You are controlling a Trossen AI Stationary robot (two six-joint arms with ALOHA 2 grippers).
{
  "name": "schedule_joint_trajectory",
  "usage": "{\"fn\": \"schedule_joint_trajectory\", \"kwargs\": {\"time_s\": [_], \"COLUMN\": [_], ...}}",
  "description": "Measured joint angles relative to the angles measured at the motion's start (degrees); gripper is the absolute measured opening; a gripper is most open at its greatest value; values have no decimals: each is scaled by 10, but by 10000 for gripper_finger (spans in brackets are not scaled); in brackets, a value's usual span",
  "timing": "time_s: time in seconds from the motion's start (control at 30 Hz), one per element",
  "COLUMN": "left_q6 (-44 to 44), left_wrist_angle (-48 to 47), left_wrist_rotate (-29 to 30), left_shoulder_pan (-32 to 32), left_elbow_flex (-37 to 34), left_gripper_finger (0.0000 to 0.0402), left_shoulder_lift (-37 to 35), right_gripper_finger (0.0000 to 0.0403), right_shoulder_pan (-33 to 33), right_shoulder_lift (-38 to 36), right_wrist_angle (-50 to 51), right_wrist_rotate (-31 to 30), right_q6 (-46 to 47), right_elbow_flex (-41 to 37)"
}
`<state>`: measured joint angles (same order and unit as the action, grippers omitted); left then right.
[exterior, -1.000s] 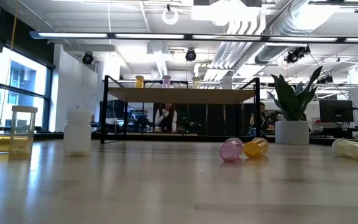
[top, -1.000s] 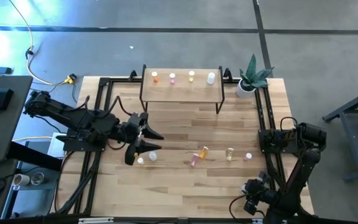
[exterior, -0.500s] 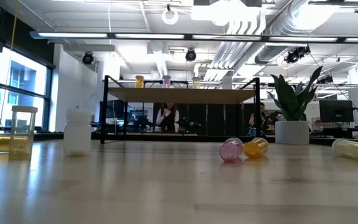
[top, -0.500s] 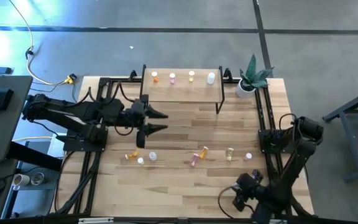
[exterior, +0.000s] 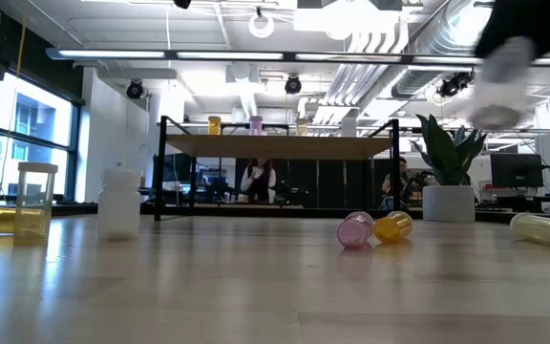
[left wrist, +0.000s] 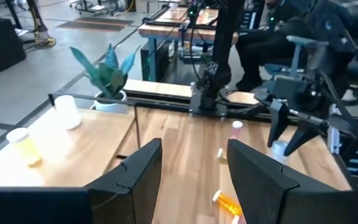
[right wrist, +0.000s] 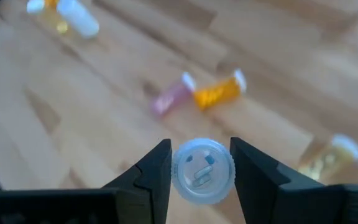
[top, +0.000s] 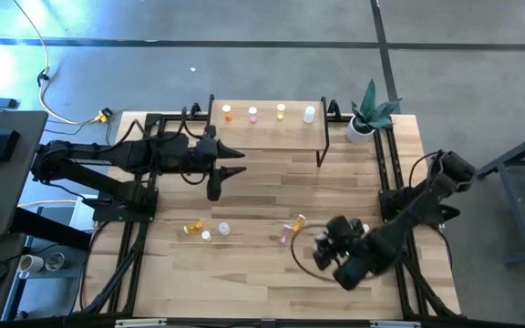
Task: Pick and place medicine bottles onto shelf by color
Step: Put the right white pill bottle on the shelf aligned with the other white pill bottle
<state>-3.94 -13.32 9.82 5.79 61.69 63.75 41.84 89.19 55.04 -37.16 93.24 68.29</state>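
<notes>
The shelf stands at the table's far edge with an orange, a pink, a yellow and a white bottle upright on it. On the table, a pink bottle and an orange bottle lie on their sides. A yellow, a white and a clear bottle sit near left. My right gripper is above the table's near middle, shut on a clear bottle. My left gripper is open and empty before the shelf. My right gripper pinches the clear bottle by its round wall, one finger on either side. The fingers point down at a slant, and the bottle's round end faces the wrist camera, with pills showing inside. The bottle is lifted clear of the table.
A potted plant stands at the far right corner beside the shelf. Another yellow bottle lies on the table near the right arm. Black rails run along the table's left and right sides. Bare wood lies between the shelf and the bottles.
My left gripper has gone from over the near-left bottles toward the far edge and the shelf, still open; the yellow bottle it covered now shows. My right arm has swung from the near right corner toward the table's middle, above the lying bottles.
</notes>
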Motion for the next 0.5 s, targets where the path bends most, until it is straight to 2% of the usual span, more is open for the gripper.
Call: {"fn": "schedule_joint_trajectory", "kwargs": {"time_s": [0.2,0.5], "left_q6": [12,31], "left_wrist_angle": [-2,-8], "left_wrist_rotate": [-1,-1], "left_shoulder_pan": [13,14], "left_elbow_flex": [0,0], "left_gripper_finger": [172,172], "left_shoulder_lift": [0,0], "right_gripper_finger": [129,129], "right_shoulder_pan": [-92,-235], "right_shoulder_lift": [-43,-109], "right_wrist_angle": [-22,-95], "right_wrist_rotate": [0,1], "right_q6": [-104,-307], "right_elbow_flex": [0,0]}}
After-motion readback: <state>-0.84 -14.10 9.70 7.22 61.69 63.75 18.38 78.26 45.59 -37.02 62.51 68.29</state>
